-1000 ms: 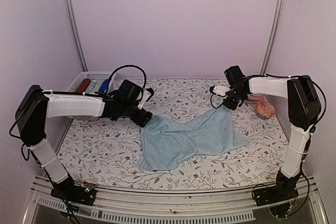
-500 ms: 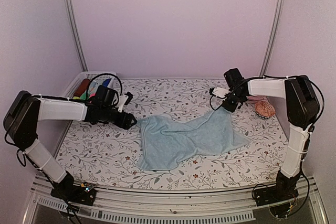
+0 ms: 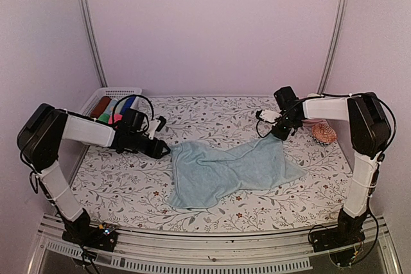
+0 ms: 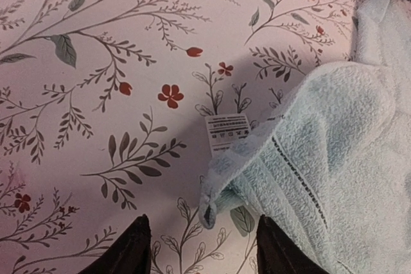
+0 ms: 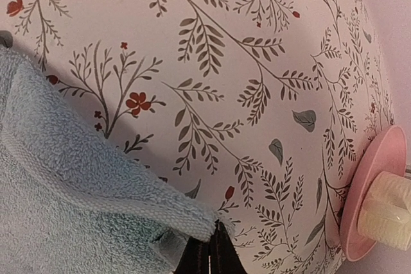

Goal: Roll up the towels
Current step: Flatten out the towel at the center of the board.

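Observation:
The pale blue towel (image 3: 228, 171) lies spread and rumpled in the middle of the flowered table. My left gripper (image 3: 164, 150) is open at the towel's left corner. In the left wrist view that corner (image 4: 221, 187), with its white label (image 4: 228, 131), lies just ahead of the gap between my fingers (image 4: 131, 248). My right gripper (image 3: 277, 133) is shut on the towel's far right corner (image 5: 199, 222) and holds it low over the table. A pink towel shows as a roll in the basket at the back left.
A white basket (image 3: 95, 99) at the back left holds red, dark blue, green and pink rolls. A pink round dish (image 5: 379, 190) with a pale cylinder and an orange-pink bowl (image 3: 324, 134) sit at the back right, close to my right gripper.
My left gripper drew back left off the towel, then came right again to its left corner, open. The towel's left edge stayed as it was. My right gripper kept its hold.

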